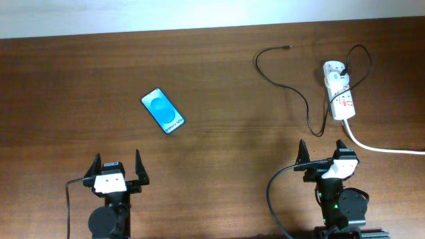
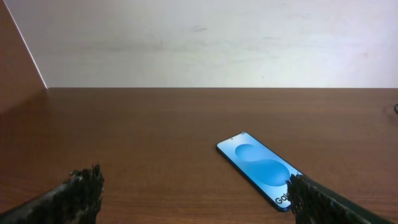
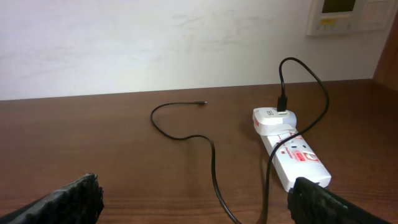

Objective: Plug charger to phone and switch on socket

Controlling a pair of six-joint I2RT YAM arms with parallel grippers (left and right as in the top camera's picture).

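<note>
The phone (image 1: pixel 163 111) lies flat at centre left with its blue screen up; it also shows in the left wrist view (image 2: pixel 258 168). The black charger cable (image 1: pixel 302 99) loops across the right side, its connector tip (image 1: pixel 287 47) free near the back edge; the cable shows in the right wrist view (image 3: pixel 213 162). The white socket strip (image 1: pixel 339 91) lies at the right, with the cable's plug in its far end (image 3: pixel 281 117). My left gripper (image 1: pixel 117 166) is open and empty, in front of the phone. My right gripper (image 1: pixel 323 156) is open and empty, in front of the socket.
The socket's thick white cord (image 1: pixel 385 149) runs off to the right edge. A pale wall (image 2: pixel 199 43) rises behind the table's back edge. A white wall panel (image 3: pixel 348 15) hangs at the upper right of the right wrist view.
</note>
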